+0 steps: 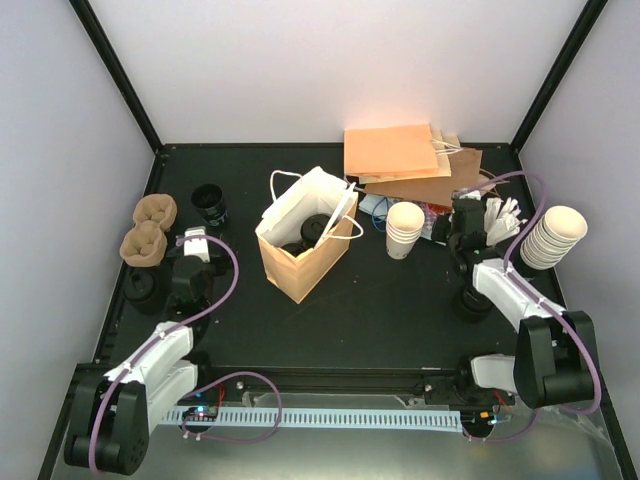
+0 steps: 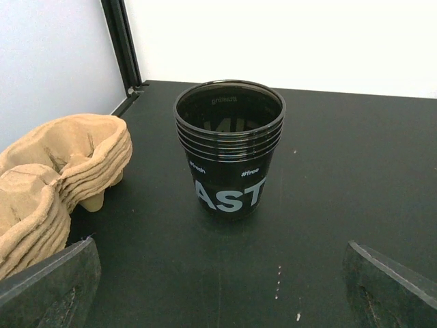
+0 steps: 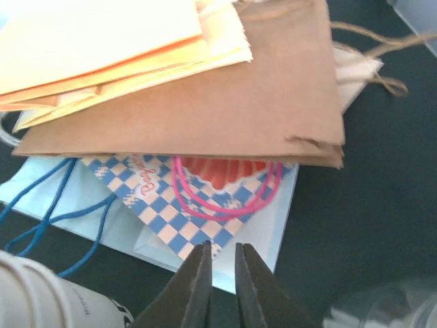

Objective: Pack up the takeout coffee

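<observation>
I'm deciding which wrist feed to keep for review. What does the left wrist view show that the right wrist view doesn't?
Only the left wrist view: an upright stack of black cups with white lettering, brown pulp carrier trays stacked beside it, and the left gripper open wide. Only the right wrist view: a pile of flat paper bags, a blue checkered bag with pink handles beneath it, a white cup at the corner, and the right gripper shut on nothing. Both: the black table, with the arm's own fingers at the bottom edge.
</observation>
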Available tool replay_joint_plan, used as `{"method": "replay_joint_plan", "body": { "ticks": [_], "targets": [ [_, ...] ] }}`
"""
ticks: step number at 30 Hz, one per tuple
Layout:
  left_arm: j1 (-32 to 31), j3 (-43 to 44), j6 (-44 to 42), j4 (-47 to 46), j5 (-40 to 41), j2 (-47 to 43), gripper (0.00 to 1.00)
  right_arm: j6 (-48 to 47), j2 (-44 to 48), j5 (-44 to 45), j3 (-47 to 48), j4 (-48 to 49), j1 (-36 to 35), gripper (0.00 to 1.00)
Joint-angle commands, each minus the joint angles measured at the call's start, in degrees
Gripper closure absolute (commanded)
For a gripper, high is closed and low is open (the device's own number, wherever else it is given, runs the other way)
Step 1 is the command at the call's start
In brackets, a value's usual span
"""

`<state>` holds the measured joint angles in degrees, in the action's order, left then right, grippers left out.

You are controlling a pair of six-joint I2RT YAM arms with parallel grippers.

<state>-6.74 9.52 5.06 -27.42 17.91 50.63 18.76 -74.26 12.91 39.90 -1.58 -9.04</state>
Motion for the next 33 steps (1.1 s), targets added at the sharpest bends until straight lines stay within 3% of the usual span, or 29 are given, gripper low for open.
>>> {"method": "replay_joint_plan", "body": {
  "ticks": [1,2,6,16,24,33],
  "targets": [
    [0.36,1.91,0.01,-3.13,-1.09,1.21,0.01,-13.54,1.15,-7.12,-2.54,11.73,-0.28,0.69],
    [0.41,1.91,0.06,-3.55,-1.16,1.6,0.01,-16.21,0.83,-8.38,-3.37,14.75,-0.28,0.53],
    [0.38,1.9,-0.73,-5.71,-0.95,3.5,0.01,-22.58,0.03,-10.73,-9.35,29.68,0.08,0.33],
    [0.37,4.84,-5.43,-12.17,0.99,11.72,0.01,-24.78,-4.16,-11.2,-15.2,43.08,3.28,0.11],
    [0.45,8.41,-7.72,-16.46,0.18,18.68,0.01,-20.2,-5.37,-13.46,-15.92,45.92,7.69,0.08],
    [0.6,7.96,-8.25,-22.81,-0.98,22.4,0.01,-20.31,-4.67,-13.78,-17.57,48.31,7.72,0.07]
  ]
}}
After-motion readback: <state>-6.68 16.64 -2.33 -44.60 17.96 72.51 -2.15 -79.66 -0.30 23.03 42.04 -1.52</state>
